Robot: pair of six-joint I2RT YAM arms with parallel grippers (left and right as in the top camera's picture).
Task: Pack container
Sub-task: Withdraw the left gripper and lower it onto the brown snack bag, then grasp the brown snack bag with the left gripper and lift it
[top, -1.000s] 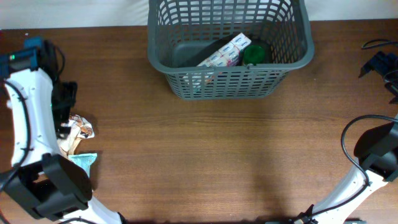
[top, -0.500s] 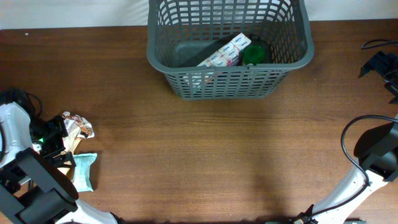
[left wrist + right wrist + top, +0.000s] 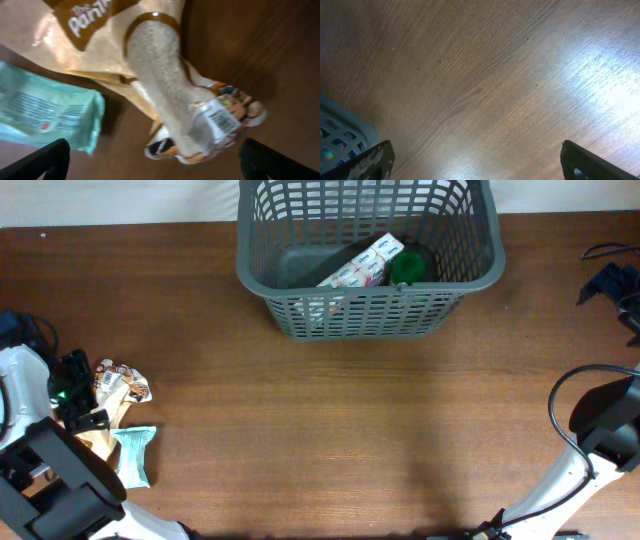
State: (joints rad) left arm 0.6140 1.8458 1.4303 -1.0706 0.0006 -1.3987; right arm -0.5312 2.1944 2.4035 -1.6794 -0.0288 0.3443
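The container (image 3: pixel 368 310), a dark grey lattice basket, stands at the back centre of the table. It holds a white box (image 3: pixel 362 263) and a green-lidded jar (image 3: pixel 408 267). My left gripper (image 3: pixel 84 394) is open at the far left, low over a pile of packets. In the left wrist view its fingers (image 3: pixel 159 162) straddle a crumpled tan snack bag with a barcode (image 3: pixel 220 120), which lies beside a mint-green packet (image 3: pixel 45 112). My right gripper (image 3: pixel 477 162) is open and empty over bare wood, with the basket corner (image 3: pixel 335 132) at its left.
In the overhead view the tan snack bag (image 3: pixel 100 438) and the mint packet (image 3: pixel 135 453) lie near the left front edge. My right arm's base (image 3: pixel 608 430) and cables (image 3: pixel 610 280) are at the right edge.
My left arm has lowered its gripper over the packet pile. The packets, the basket and the right arm have not moved.
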